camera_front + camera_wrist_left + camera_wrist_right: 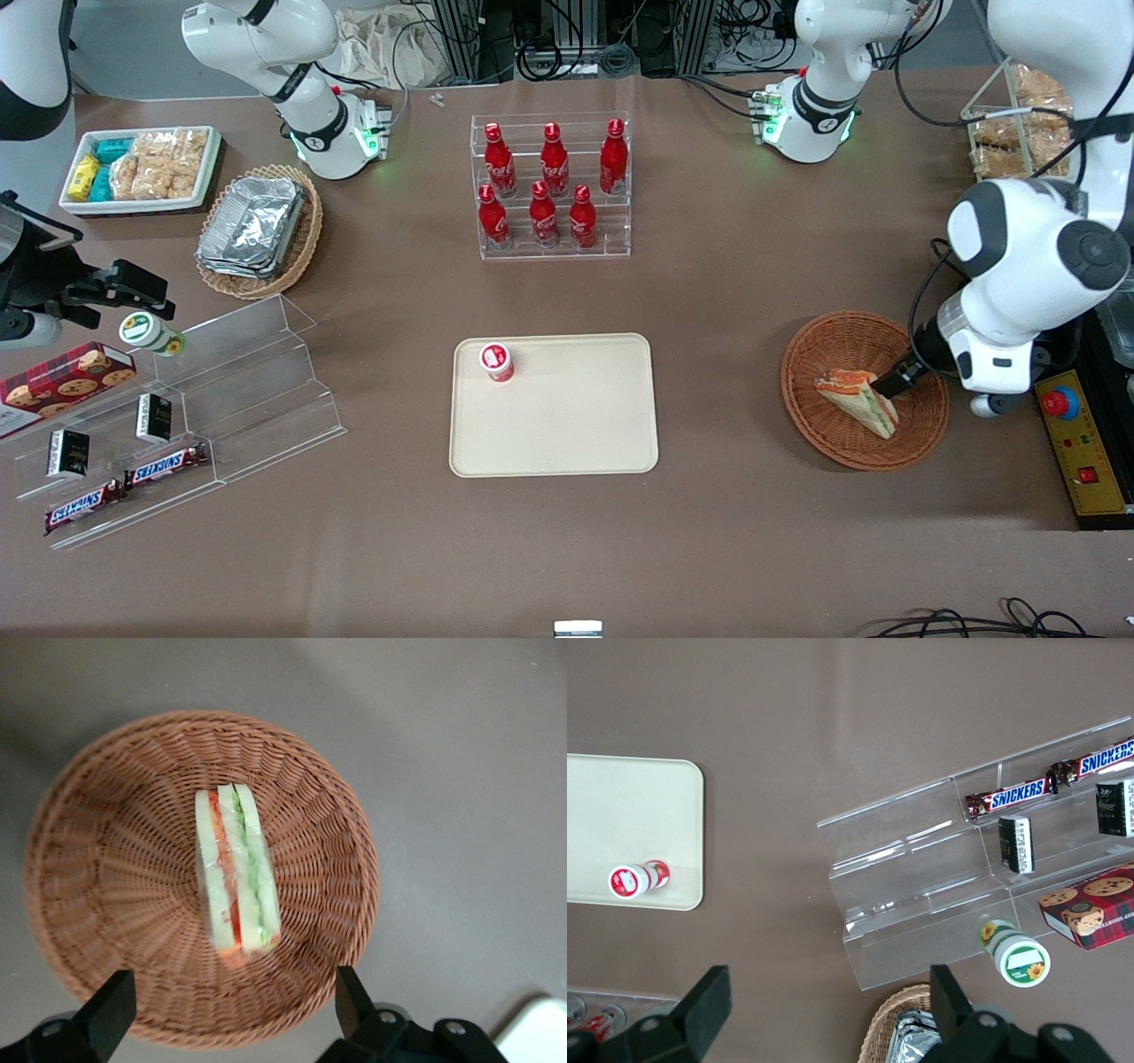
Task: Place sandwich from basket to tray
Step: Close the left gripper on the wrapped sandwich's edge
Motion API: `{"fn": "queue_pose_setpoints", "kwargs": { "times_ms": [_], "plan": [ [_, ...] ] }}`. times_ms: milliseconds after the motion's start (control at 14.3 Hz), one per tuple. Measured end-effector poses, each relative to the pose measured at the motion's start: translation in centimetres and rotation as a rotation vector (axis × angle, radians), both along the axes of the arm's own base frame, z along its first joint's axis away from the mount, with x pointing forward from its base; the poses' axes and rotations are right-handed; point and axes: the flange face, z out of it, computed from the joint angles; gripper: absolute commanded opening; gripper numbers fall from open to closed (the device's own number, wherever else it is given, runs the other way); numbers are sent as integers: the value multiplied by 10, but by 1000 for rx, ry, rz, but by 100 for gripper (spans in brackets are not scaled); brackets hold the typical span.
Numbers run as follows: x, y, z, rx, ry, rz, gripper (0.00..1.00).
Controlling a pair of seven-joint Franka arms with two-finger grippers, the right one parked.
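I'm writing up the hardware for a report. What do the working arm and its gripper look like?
The left arm has glossy white rounded shells with dark grey joint caps and black cables alongside. Its base ring glows green. The gripper, over the basket at the sandwich, has two flat, black, wedge-shaped fingers on a black body with silver screws.

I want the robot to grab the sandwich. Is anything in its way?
Nothing visible is. The gripper hangs open above the basket, and the sandwich lies alone in it. The tray has only a small red cup in one corner.
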Motion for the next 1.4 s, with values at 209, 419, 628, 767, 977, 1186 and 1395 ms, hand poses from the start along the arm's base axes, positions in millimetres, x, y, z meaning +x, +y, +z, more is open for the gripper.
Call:
{"fn": "queue_pose_setpoints", "kwargs": {
  "times_ms": [209,419,628,767,977,1186,1395],
  "plan": [
    [3,0,-33,-10,28,21,100],
    [0,0,-51,-12,26,25,100],
    [-8,0,-73,-14,22,28,100],
    [-9,0,-83,-16,28,29,100],
    [-10,0,-95,-9,35,18,23],
    [-10,0,-100,-3,40,13,0],
    [-8,0,-97,-4,34,36,0]
  ]
}}
